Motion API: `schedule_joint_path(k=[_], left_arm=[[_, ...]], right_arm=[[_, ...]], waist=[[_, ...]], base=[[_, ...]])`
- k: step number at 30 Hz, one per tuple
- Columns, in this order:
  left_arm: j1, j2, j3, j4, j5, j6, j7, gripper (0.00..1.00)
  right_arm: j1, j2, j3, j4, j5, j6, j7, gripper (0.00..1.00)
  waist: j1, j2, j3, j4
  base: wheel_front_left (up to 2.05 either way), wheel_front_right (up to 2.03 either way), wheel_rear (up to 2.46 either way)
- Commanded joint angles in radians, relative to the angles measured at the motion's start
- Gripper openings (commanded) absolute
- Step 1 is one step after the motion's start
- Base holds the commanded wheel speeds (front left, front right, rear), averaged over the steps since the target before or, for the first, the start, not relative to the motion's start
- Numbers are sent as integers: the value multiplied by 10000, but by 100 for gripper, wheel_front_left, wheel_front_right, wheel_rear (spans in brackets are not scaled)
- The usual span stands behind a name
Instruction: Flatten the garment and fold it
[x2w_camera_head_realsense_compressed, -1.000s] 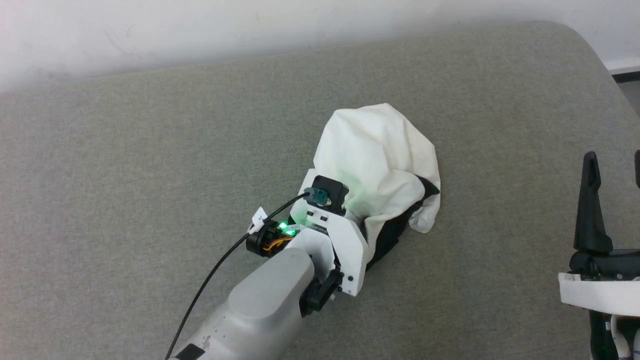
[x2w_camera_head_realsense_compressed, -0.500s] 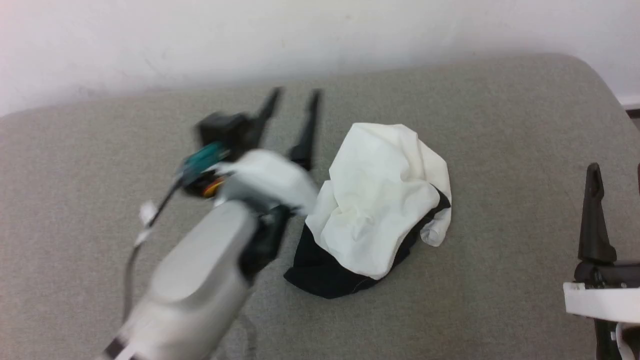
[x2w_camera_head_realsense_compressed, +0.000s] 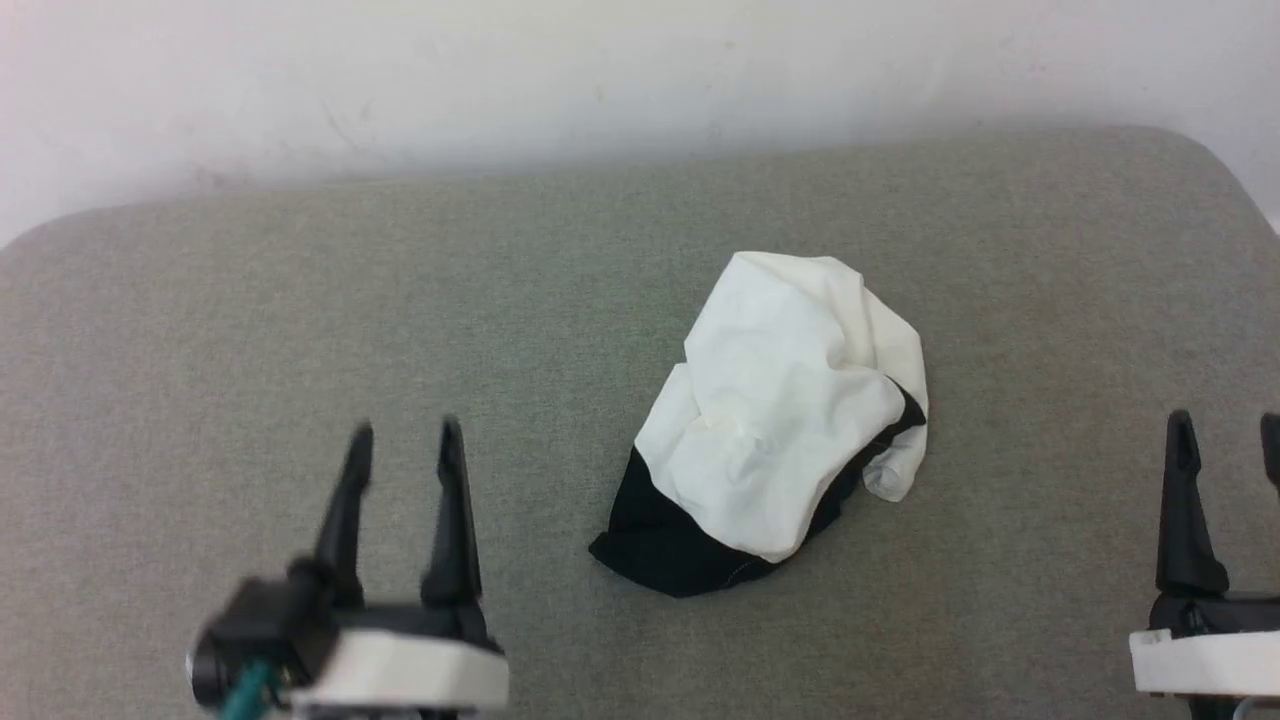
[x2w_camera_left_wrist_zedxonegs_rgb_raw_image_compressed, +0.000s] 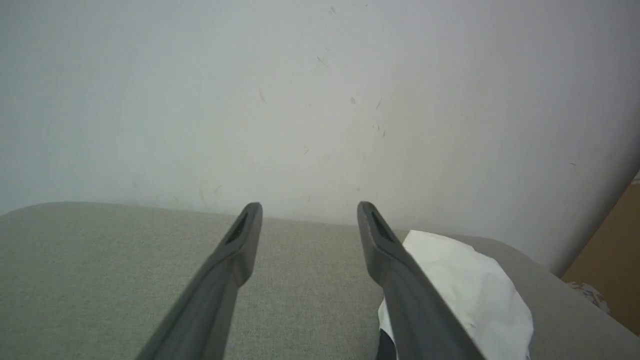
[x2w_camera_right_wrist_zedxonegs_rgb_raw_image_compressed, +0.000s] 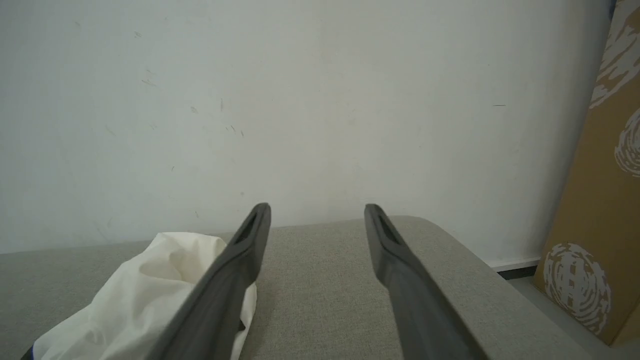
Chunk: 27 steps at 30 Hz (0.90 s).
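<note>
The garment lies crumpled in a heap on the grey cushioned surface, white cloth on top and black cloth showing at its near left edge. My left gripper stands open at the lower left, well clear of the heap, nothing between its fingers. My right gripper is open at the lower right, also apart from the cloth. The left wrist view has the garment just right of my open left gripper. In the right wrist view the garment lies left of my open right gripper.
A white wall runs along the far edge of the cushioned surface. The surface's rounded right corner drops off toward a brown patterned cardboard panel standing on the floor.
My left gripper let go of the garment, opened and drew back to the lower left. The heap now lies free. The head camera has tilted, shifting the whole picture down.
</note>
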Motion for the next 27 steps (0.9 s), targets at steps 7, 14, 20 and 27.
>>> schedule_joint_path(k=[7,14,20,27], left_arm=[[1165,-1275,509,-36,896,-979,-46,100],[632,-2022,675,207,1645,-1761,-46,100],[382,-2469,707,411,1968,-2156,-47,100],[16,-2708,510,459,2164,-2374,-47,100]], right_arm=[[44,-3,-4,143,289,-19,49,100],[-1894,-1572,401,-145,1079,-19,1284,100],[-3705,-3440,1405,408,2134,-19,3170,100],[-4754,-5386,3034,1835,3512,-19,5572,100]], waist=[[1,-2,295,432],[1,-2,1037,720],[1,-2,1705,987],[1,-2,2564,1511]], base=[[0,0,0],[0,0,0],[0,0,0],[0,0,0]])
